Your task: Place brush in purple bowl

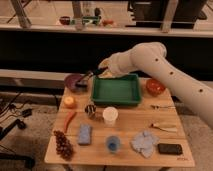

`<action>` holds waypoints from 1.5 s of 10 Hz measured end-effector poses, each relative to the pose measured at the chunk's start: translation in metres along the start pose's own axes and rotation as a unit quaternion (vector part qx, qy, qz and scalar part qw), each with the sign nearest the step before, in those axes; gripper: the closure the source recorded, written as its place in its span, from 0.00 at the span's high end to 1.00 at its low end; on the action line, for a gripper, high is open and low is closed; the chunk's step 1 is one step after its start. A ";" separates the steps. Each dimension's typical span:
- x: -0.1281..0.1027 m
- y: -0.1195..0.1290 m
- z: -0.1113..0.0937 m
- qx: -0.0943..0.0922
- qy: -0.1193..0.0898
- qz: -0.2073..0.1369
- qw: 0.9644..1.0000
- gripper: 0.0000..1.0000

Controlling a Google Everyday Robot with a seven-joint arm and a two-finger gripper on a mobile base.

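Note:
My gripper [97,73] hangs above the table's far left, over the gap between the green tray [116,101] and the purple bowl [73,80]. It is shut on the brush [87,80], a slim black stick that slants down and left from the fingers. The brush's lower end reaches the bowl's right rim; I cannot tell whether it touches the bowl. The small dark purple bowl stands at the table's back left corner. My white arm comes in from the right, passing over the tray's far edge.
An orange-red bowl [155,87] stands right of the tray. In front are a white cup [110,116], a dark round thing [90,109], an orange fruit [69,102], a red chili [69,121], grapes [62,144], a blue sponge [84,134], a blue cup [113,144], a cloth [144,141], a black slab [169,148] and pale-handled utensils [162,127].

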 end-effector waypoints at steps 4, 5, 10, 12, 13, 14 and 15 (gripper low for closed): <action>0.008 -0.042 0.042 0.009 0.003 -0.053 0.999 0.14; 0.008 -0.047 0.045 0.010 0.003 -0.060 0.998 0.14; 0.009 -0.047 0.046 0.010 0.003 -0.060 0.998 0.14; 0.010 -0.047 0.045 0.011 0.006 -0.066 0.998 0.14; 0.005 -0.048 0.051 0.009 0.007 -0.086 0.996 0.14; -0.002 -0.048 0.062 0.007 0.005 -0.104 0.995 0.14; -0.009 -0.047 0.071 0.005 0.003 -0.117 0.993 0.14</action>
